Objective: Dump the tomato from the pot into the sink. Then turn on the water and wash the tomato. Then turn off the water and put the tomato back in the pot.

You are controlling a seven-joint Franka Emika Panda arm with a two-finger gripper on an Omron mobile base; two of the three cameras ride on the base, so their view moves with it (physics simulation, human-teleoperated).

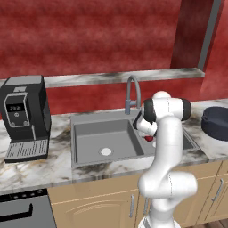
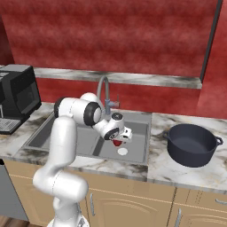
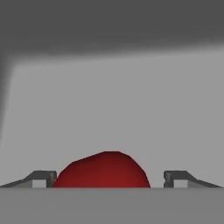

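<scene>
1. Tomato [image 1: 148, 138] in the left base view is a red sliver low in the right basin of the sink [image 1: 89, 147], mostly hidden behind the arm's wrist. The pot [image 1: 215, 123] sits on the tabletop [image 1: 58, 167] well to the right. Risk, as I judge it: a round ball on a smooth basin floor can roll towards the drain or a wall if a finger nudges it before both close.

2. Right base view: the tomato [image 2: 117, 142] lies under the pincer [image 2: 120, 139], just above the pale drain [image 2: 123, 151], apart from the basin walls. The pot [image 2: 192, 144] stands upright and open-mouthed on the tabletop, beyond the sink's raised rim [image 2: 149, 137]; a carry that stays low could clip that rim or the faucet [image 2: 104, 95].

3. Hand view: the tomato [image 3: 103, 171] sits between the two fingertips [image 3: 40, 178], a gap only on the right side, so the pincer is wide and holds nothing. The tomato is near-round with no clear long axis or pointing end; its stem side cannot be told. An off-centre squeeze could squirt it out.
</scene>
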